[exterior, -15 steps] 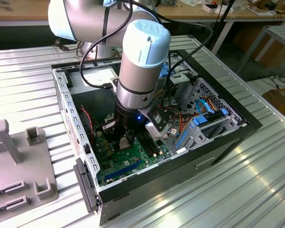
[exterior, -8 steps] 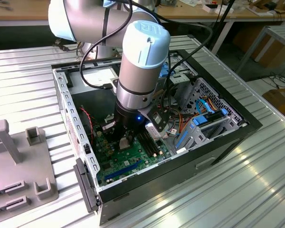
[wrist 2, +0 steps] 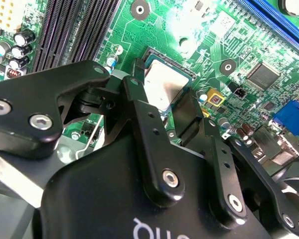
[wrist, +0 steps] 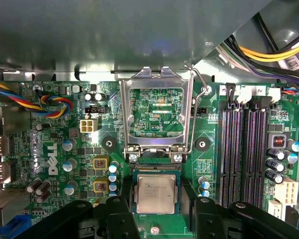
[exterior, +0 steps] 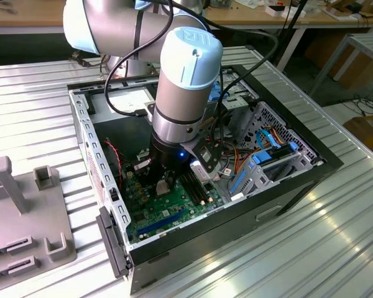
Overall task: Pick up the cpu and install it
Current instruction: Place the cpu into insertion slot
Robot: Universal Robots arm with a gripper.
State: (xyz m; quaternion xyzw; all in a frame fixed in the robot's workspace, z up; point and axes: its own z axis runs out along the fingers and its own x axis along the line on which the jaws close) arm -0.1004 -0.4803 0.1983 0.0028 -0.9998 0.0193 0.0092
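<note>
Ribbed silver metal table [exterior: 336, 248], seen in the exterior view. At its centre, an open black computer case [exterior: 280, 198], lying on its side. At eight o'clock of the case, just beside it, a grey moulded stand [exterior: 25, 217].

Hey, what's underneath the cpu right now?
The cpu lies in the socket, whose frame edges show around it on the green motherboard. The metal cover plate stands open. The contacts beneath the chip are covered, so seating cannot be judged.
</note>
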